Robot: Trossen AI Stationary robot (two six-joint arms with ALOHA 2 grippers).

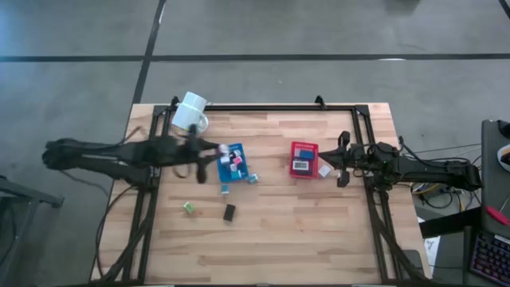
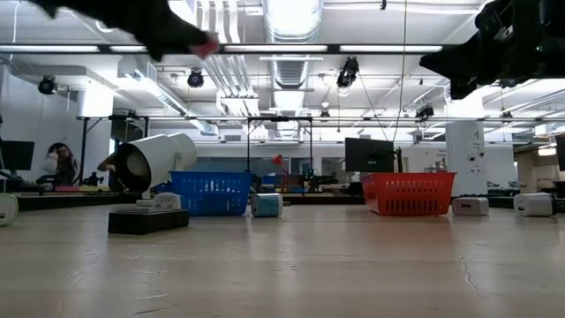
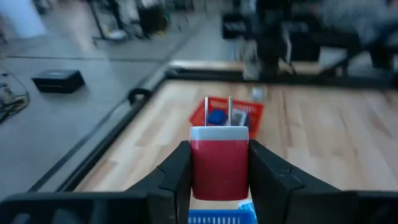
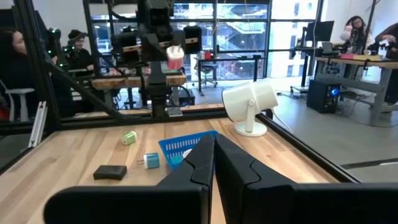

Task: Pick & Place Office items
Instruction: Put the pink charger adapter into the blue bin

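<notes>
Carrying a red wall charger with two prongs, the left hand grips it raised above the blue basket. The step looks like transport toward the red basket, calling for a steady crossing and release over it. The right hand waits closed and empty beside the red basket; other items lie on the tabletop.

So on the wooden table there's a white mug tipped on its side up around 11 o'clock. A blue tray sits just left of center, and a red tray is over toward 3 o'clock. People are sitting at desks in the room behind.
</notes>
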